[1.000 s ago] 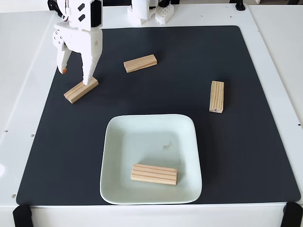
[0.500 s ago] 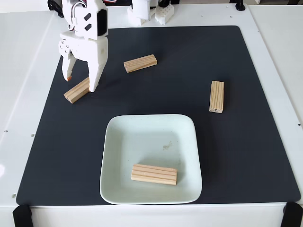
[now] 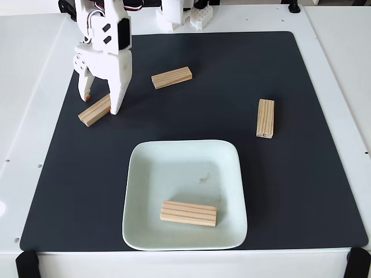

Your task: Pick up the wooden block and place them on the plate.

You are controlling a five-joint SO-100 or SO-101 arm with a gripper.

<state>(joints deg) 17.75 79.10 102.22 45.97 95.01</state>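
Grained pine block [image 3: 94, 110] between spread white end effector [image 3: 101, 106] fingers, glossy square plate [image 3: 184, 156] nearby

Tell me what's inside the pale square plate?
One light pine wooden block lies flat inside the pale mint-white square plate, near its front edge. A faint smudge marks the middle. The plate surface under the block is hidden.

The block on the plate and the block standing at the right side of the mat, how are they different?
The block on the plate lies crosswise in the fixed view, inside the plate; the right block runs lengthwise, near to far, on the black mat. The plate's block shows striped grooves along its top; the right one shows finer lines. Both are light wood, similar in size, untouched by the gripper.
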